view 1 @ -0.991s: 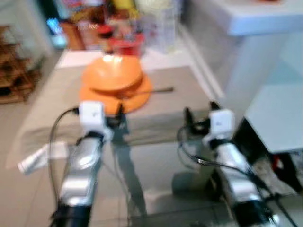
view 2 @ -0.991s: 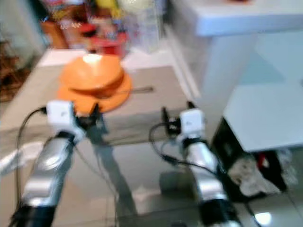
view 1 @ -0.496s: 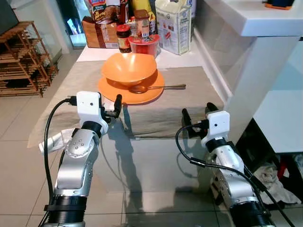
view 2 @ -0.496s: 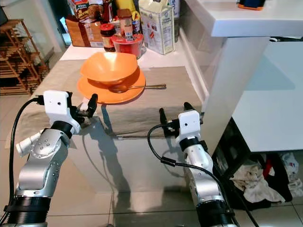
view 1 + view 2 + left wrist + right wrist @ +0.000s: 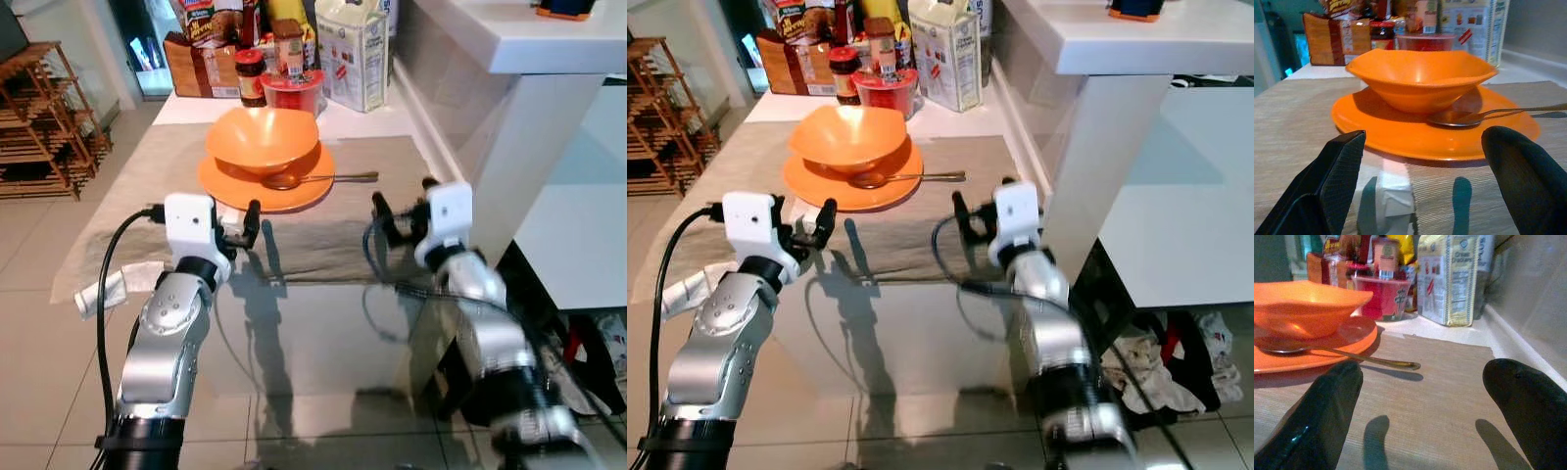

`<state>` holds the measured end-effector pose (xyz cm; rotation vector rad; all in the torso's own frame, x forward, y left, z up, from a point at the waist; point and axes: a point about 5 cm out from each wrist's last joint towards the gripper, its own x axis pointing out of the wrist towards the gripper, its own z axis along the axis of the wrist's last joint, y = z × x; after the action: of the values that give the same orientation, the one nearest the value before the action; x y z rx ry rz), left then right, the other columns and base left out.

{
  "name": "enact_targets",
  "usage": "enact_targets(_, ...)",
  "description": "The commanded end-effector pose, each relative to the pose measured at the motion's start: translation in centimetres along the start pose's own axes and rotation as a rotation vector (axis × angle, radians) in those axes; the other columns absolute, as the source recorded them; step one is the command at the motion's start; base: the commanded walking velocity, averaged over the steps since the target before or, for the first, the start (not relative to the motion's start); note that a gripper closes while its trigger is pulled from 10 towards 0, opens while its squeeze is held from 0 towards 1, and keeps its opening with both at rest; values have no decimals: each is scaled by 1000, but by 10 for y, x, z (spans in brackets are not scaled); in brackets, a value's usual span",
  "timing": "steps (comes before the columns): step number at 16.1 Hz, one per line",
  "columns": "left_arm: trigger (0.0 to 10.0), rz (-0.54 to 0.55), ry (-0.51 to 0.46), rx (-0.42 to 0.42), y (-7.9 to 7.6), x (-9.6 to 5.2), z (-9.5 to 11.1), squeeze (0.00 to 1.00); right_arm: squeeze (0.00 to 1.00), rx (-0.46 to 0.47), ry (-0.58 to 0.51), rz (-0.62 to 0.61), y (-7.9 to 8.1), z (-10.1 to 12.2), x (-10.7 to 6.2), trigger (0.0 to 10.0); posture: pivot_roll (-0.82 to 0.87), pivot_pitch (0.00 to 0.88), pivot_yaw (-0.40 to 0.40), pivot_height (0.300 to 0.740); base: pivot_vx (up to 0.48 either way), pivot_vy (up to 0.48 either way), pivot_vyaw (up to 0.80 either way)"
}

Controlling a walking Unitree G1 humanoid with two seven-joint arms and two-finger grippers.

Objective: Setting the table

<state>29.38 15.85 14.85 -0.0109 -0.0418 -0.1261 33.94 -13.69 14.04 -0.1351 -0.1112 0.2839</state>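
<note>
An orange bowl point(image 5: 263, 140) stands on an orange plate point(image 5: 299, 192) at the far end of a beige table mat point(image 5: 333, 240). A metal spoon point(image 5: 328, 178) lies with its bowl on the plate's rim and its handle pointing right. My left gripper point(image 5: 238, 233) hovers open over the mat's near edge, just short of the plate point(image 5: 1435, 139), with nothing between its fingers point(image 5: 1334, 181). My right gripper point(image 5: 402, 209) is open too, low over the mat to the right, facing the spoon handle point(image 5: 1376, 362) and bowl point(image 5: 1303, 303).
Jars, a red cup point(image 5: 291, 93), a carton point(image 5: 355, 49) and boxes crowd the table's far end. A white counter point(image 5: 519, 39) and its pillar stand close on the right. A wooden rack point(image 5: 39, 117) is at the left. A white rolled cloth point(image 5: 118, 284) lies beside my left arm.
The blurred view has steadied. My right gripper has risen and moved forward over the mat's near right part. The left gripper sits almost where it was.
</note>
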Motion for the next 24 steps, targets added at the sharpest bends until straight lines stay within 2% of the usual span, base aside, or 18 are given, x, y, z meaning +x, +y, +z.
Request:
enact_targets(1,10000,6,-6,-3,0,-1,4,0,0,-22,30,17,-2,1,6,10000,-38,0,50,731,0,0,0)
enact_targets(6,10000,15,8,-10,1,-8,2,0,0,-259,71,180,-18,23,33,10000,-14,0,22,731,0,0,0)
enact_targets(10,10000,23,9,-24,-1,-9,1,0,0,-359,136,283,-29,29,40,10000,-12,0,8,731,0,0,0)
enact_targets(17,10000,26,13,-48,-5,-11,0,0,0,-490,216,334,-55,46,52,10000,-10,0,-7,731,0,0,0)
enact_targets(20,10000,26,16,-52,-6,-12,1,0,0,-531,245,360,-58,47,55,10000,-11,0,-5,731,0,0,0)
enact_targets(24,10000,26,15,-62,-7,-13,2,0,0,-554,272,418,-52,49,58,10000,-10,0,-7,731,0,0,0)
